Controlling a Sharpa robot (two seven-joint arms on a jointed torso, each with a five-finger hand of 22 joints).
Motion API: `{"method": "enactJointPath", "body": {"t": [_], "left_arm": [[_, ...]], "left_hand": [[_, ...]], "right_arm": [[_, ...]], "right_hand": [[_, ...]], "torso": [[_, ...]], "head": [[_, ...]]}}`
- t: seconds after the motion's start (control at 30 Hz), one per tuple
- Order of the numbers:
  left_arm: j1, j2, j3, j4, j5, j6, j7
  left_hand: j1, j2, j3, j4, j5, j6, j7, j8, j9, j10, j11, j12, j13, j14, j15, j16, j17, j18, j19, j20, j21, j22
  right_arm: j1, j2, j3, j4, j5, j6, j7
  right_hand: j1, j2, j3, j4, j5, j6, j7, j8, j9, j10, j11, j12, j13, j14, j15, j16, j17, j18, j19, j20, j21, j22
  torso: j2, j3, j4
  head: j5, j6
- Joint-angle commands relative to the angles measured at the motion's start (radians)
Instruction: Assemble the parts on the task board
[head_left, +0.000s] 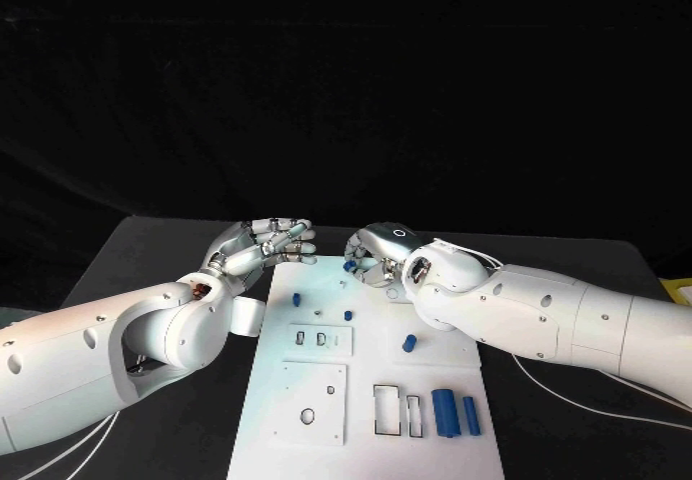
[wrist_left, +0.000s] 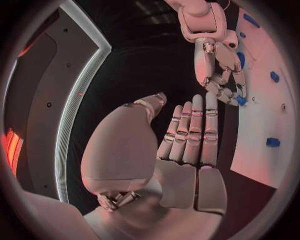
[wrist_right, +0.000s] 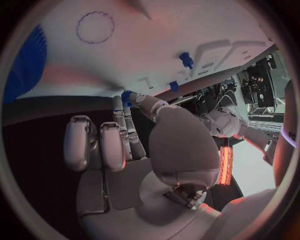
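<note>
The white task board (head_left: 433, 372) lies in the middle of the black table. At its far edge my right hand (head_left: 381, 255) pinches a small blue part (head_left: 351, 266) between thumb and fingertips; the same part (wrist_right: 127, 95) shows at the thumb tip in the right wrist view, and as a blue part (wrist_left: 240, 100) in the left wrist view. My left hand (head_left: 268, 245) hovers by the board's far left corner. Its fingers (wrist_left: 195, 131) are stretched out and it holds nothing. More blue parts lie on the board: a peg (head_left: 294, 298), a second peg (head_left: 348, 315) and a short piece (head_left: 410, 343).
Two blue cylinders (head_left: 456, 413) lie side by side near the board's front right, beside rectangular outlines (head_left: 391, 410). A grey plate with holes (head_left: 312, 402) and a small slotted block (head_left: 320, 338) sit on the board's left half. Bare black table (head_left: 159, 260) lies left of the board.
</note>
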Motion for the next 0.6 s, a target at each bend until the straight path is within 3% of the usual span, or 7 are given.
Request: {"method": "enactJointPath", "body": {"t": [0.03, 0.13, 0.2, 0.23, 0.27, 0.43, 0.6], "left_arm": [[0.003, 0.001, 0.001, 0.001, 0.002, 0.016, 0.004], [0.003, 0.001, 0.001, 0.001, 0.002, 0.016, 0.004], [0.003, 0.002, 0.001, 0.000, 0.002, 0.016, 0.003], [0.003, 0.002, 0.001, 0.000, 0.002, 0.016, 0.003], [0.003, 0.002, 0.001, 0.000, 0.002, 0.017, 0.003], [0.003, 0.002, 0.001, -0.002, 0.002, 0.018, 0.002], [0.003, 0.003, 0.001, -0.006, 0.002, 0.019, 0.002]], "left_hand": [[-0.005, 0.004, 0.000, -0.008, -0.004, -0.010, 0.000, -0.003, 0.001, -0.006, 0.000, -0.003, 0.001, -0.006, 0.000, -0.003, 0.001, 0.016, -0.006, 0.002, 0.007, 0.002], [-0.006, 0.006, 0.000, -0.010, -0.004, -0.010, 0.000, -0.004, 0.002, -0.007, 0.000, -0.002, 0.001, -0.007, 0.001, -0.004, 0.004, 0.016, -0.009, 0.002, 0.010, 0.004], [-0.006, 0.006, 0.000, -0.010, -0.004, -0.010, 0.000, -0.004, 0.002, -0.007, 0.000, -0.002, 0.001, -0.007, 0.001, -0.004, 0.004, 0.016, -0.009, 0.002, 0.010, 0.004], [-0.006, 0.006, 0.000, -0.010, -0.004, -0.010, 0.000, -0.004, 0.002, -0.007, 0.000, -0.002, 0.001, -0.007, 0.001, -0.004, 0.004, 0.016, -0.009, 0.002, 0.010, 0.004], [-0.006, 0.006, 0.000, -0.010, -0.004, -0.010, 0.000, -0.004, 0.002, -0.007, 0.000, -0.002, 0.001, -0.007, 0.001, -0.004, 0.004, 0.016, -0.009, 0.002, 0.010, 0.004], [-0.006, 0.006, 0.000, -0.010, -0.004, -0.010, 0.000, -0.004, 0.002, -0.007, 0.000, -0.002, 0.001, -0.007, 0.001, -0.004, 0.004, 0.016, -0.009, 0.002, 0.010, 0.004], [-0.006, 0.006, 0.000, -0.011, -0.004, -0.010, 0.000, -0.004, 0.002, -0.009, 0.001, -0.002, 0.001, -0.007, 0.001, -0.004, 0.004, 0.016, -0.010, 0.002, 0.010, 0.004]], "right_arm": [[-0.005, 0.000, -0.003, -0.001, -0.005, 0.034, -0.013], [-0.005, 0.002, -0.003, -0.005, -0.004, 0.029, -0.016], [-0.005, 0.004, -0.003, -0.009, -0.002, 0.028, -0.015], [-0.005, 0.005, -0.003, -0.010, -0.002, 0.029, -0.015], [-0.005, 0.005, -0.003, -0.011, -0.001, 0.029, -0.014], [-0.004, 0.001, -0.003, -0.008, 0.002, 0.027, -0.012], [-0.004, -0.034, -0.003, 0.026, 0.005, 0.005, -0.015]], "right_hand": [[-0.009, -0.007, 0.000, 0.007, 0.004, -0.006, 0.002, 0.002, 0.001, -0.004, 0.006, -0.006, -0.001, 0.042, 0.000, 0.005, -0.003, -0.007, 0.002, 0.005, 0.001, -0.002], [-0.023, -0.021, -0.005, 0.016, -0.006, -0.026, 0.008, -0.009, 0.003, -0.020, 0.010, -0.014, -0.005, 0.037, 0.004, -0.001, -0.018, -0.004, -0.010, 0.007, -0.010, -0.018], [-0.044, -0.052, -0.025, 0.031, -0.034, -0.101, 0.034, -0.060, -0.008, -0.086, 0.035, -0.046, -0.022, 0.019, 0.023, -0.031, -0.078, 0.010, -0.058, 0.023, -0.059, -0.082], [-0.046, -0.059, -0.031, 0.033, -0.041, -0.120, 0.039, -0.072, -0.012, -0.100, 0.039, -0.052, -0.025, 0.015, 0.026, -0.037, -0.090, 0.014, -0.069, 0.026, -0.071, -0.098], [-0.048, -0.069, -0.055, 0.038, -0.056, -0.181, 0.043, -0.110, -0.023, -0.146, 0.046, -0.069, -0.037, 0.002, 0.033, -0.061, -0.133, 0.027, -0.107, 0.034, -0.115, -0.153], [-0.039, -0.068, -0.088, 0.045, -0.052, -0.200, 0.041, -0.123, -0.022, -0.174, 0.043, -0.067, -0.047, -0.002, 0.031, -0.071, -0.152, 0.033, -0.121, 0.035, -0.141, -0.180], [-0.022, -0.056, -0.104, 0.049, -0.025, -0.167, 0.033, -0.110, -0.011, -0.139, 0.036, -0.028, -0.045, 0.011, 0.025, -0.049, -0.123, 0.025, -0.087, 0.030, -0.117, -0.142]], "torso": [[0.001, -0.0006, 0.0001], [0.002, -0.0006, -0.0006], [0.001, -0.0006, -0.0010], [0.001, -0.0006, -0.0010], [0.001, -0.0009, -0.0008], [0.001, -0.0006, 0.0002], [-0.001, -0.0005, -0.0011]], "head": [[0.002, 0.000], [0.002, 0.000], [0.002, 0.000], [0.002, 0.000], [0.002, -0.001], [0.002, -0.002], [-0.006, -0.004]]}}
